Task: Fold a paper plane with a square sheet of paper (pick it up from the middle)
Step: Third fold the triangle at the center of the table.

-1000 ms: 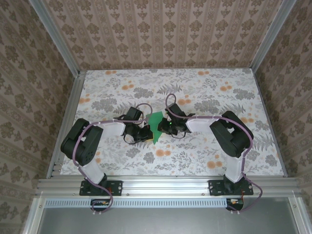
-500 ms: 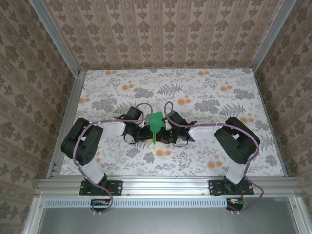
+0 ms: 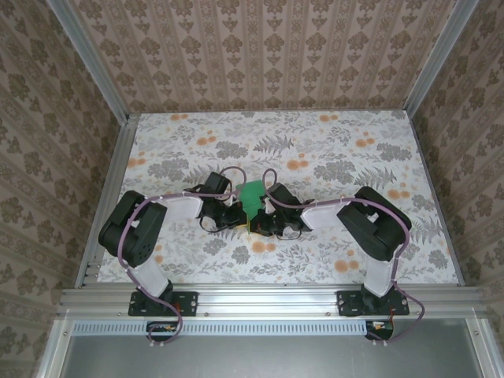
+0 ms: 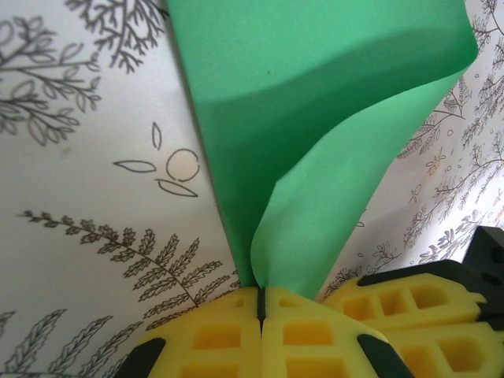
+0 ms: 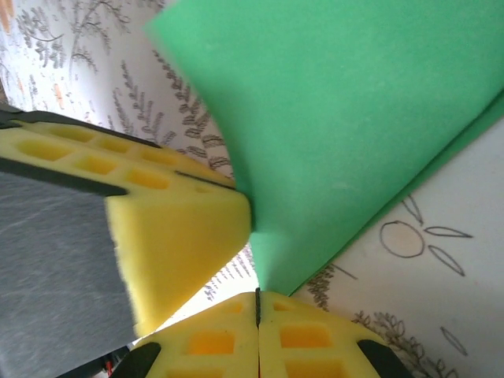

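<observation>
The bright green paper (image 3: 252, 195) is folded and tapers to a narrow point at its near end, lying on the table between the two arms. My left gripper (image 3: 242, 222) is shut on that lower tip; in the left wrist view the yellow pads (image 4: 213, 331) meet around the green paper (image 4: 315, 118), which curls open above them. My right gripper (image 3: 257, 225) is shut on the same tip from the other side, its jaws (image 5: 257, 303) pressed together under the green paper (image 5: 346, 118). The two grippers nearly touch.
The floral table top (image 3: 331, 157) stretches around the arms, enclosed by patterned walls and a metal frame (image 3: 260, 298) at the near edge. The left gripper's yellow pad (image 5: 173, 236) crowds the right wrist view, and the right gripper's pads (image 4: 417, 311) sit beside my left jaws.
The right gripper has moved toward the near edge to the paper's lower tip beside the left gripper and closed on it. The paper is now narrower at its near end. The left arm has held still.
</observation>
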Robot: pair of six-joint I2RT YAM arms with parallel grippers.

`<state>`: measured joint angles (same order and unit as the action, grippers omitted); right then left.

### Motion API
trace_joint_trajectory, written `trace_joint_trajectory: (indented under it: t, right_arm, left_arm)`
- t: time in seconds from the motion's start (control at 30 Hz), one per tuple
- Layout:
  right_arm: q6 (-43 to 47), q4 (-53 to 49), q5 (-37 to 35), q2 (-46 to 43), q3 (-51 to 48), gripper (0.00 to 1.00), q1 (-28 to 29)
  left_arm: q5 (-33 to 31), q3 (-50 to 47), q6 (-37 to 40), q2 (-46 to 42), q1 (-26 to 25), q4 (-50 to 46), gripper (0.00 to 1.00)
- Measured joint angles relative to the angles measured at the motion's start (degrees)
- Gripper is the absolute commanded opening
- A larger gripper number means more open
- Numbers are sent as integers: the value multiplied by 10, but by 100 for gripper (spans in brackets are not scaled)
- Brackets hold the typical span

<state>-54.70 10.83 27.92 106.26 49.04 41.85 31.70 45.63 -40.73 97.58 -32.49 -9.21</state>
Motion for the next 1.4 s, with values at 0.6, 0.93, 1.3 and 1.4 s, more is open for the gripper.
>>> trace_joint_trajectory:
  t: [0.6, 0.93, 1.3, 1.4]
  right_arm:
    - [-6, 15, 9, 2, 3, 8, 0]
    - [-6, 18, 9, 13, 5, 7, 0]
    - [-5, -3, 1, 0, 13, 7, -2]
    - [-1, -5, -5, -15, 12, 7, -5]
  left_arm:
    - [0, 0, 0, 1, 3, 1, 0]
    - [0, 0, 0, 1, 3, 1, 0]
    - [0, 0, 0, 1, 4, 1, 0]
    - [0, 0, 0, 1, 4, 1, 0]
